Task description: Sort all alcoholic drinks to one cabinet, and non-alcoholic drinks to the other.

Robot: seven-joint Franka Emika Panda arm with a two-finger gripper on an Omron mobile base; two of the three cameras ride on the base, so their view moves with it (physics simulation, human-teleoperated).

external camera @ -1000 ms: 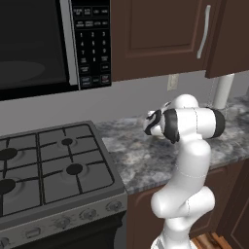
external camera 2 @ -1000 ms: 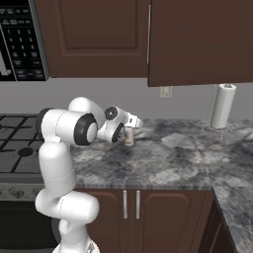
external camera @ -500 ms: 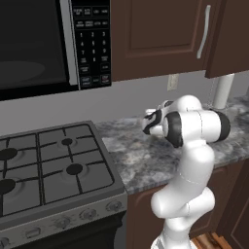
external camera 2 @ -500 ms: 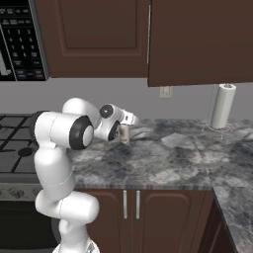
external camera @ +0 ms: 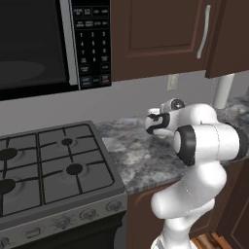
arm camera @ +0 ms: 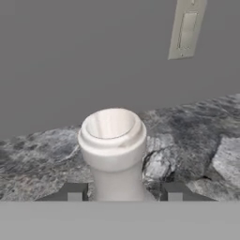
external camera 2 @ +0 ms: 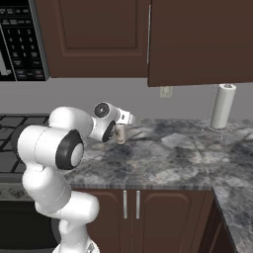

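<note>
The pale bottle (arm camera: 114,154) with the white cap sits right between my two finger tips, its neck and flared cap rising in the middle of the hand view. My gripper (arm camera: 124,192) is drawn in narrow around it; the left finger tip (arm camera: 74,192) and the right one stand close on either side of the neck, though I cannot tell whether the pads press on it or a sliver of gap is left. In the right base view the bottle (external camera 2: 120,134) shows as a small tan shape at the end of my hand, over the grey marbled counter (external camera 2: 168,158) and just in front of the back wall; whether its base rests on the stone or hangs just above it, I cannot tell.

Going left to right in the left base view: the gas stove (external camera: 48,170) with its dark grates, the microwave (external camera: 44,44) above it, then the counter with my hand (external camera: 158,122) reaching out over it, and the dark brown wall cabinet (external camera: 165,34) with its slim silver bar handle (external camera: 203,31) overhead. A wall outlet (arm camera: 185,30) is on the grey wall behind the bottle, up and to the right. Far right on the counter in the right base view stands a paper towel roll (external camera 2: 222,105), well apart from my hand.
</note>
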